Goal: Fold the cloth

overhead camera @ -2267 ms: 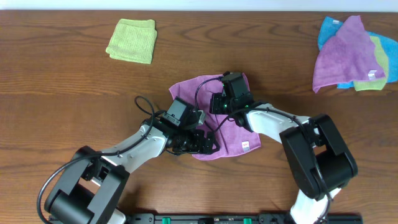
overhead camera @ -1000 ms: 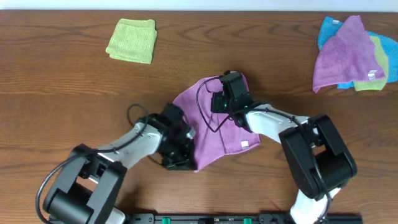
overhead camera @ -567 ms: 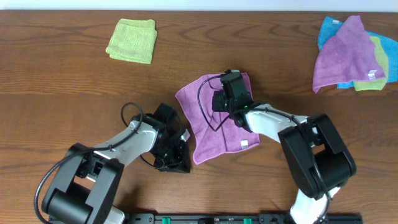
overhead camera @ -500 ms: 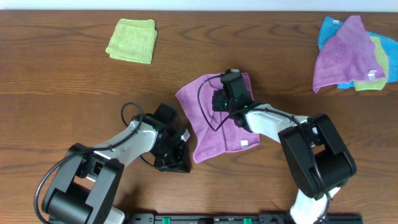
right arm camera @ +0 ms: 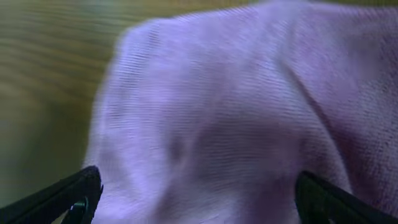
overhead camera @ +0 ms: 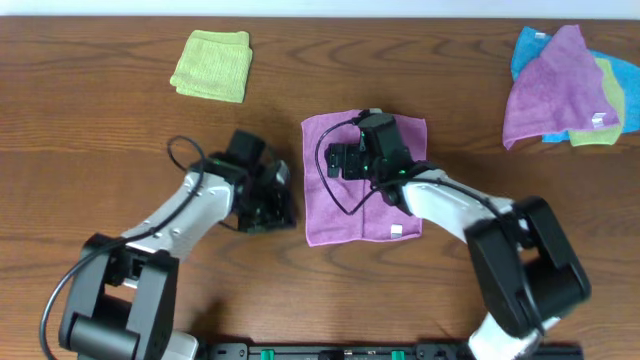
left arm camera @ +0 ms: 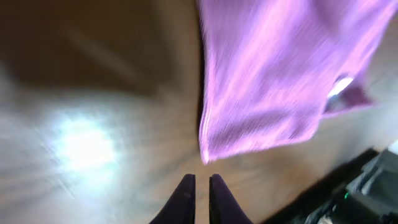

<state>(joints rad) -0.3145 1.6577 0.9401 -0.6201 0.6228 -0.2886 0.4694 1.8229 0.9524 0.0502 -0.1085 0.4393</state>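
Note:
The cloth [overhead camera: 365,205] lies spread flat on the table, pinkish-purple and roughly square, with its small white tag [overhead camera: 397,232] at the near right corner. My right gripper [overhead camera: 338,160] hovers over the cloth's upper left part. In the right wrist view its fingers [right arm camera: 81,194] stand wide apart, open over the cloth [right arm camera: 211,124], holding nothing. My left gripper [overhead camera: 280,210] is over bare wood just left of the cloth. The left wrist view shows that gripper [left arm camera: 200,186] shut and empty, with the cloth's edge [left arm camera: 267,81] just ahead of it.
A lime-green folded cloth [overhead camera: 212,65] lies at the back left. A pile of lavender, blue and green cloths [overhead camera: 560,85] sits at the back right. Black cables loop beside both wrists. The table's [overhead camera: 120,130] far edge runs along the top.
My left gripper has come away from the cloth and swung left and back. My right gripper has opened. The cloth went from a rumpled, slanted shape to a flat square.

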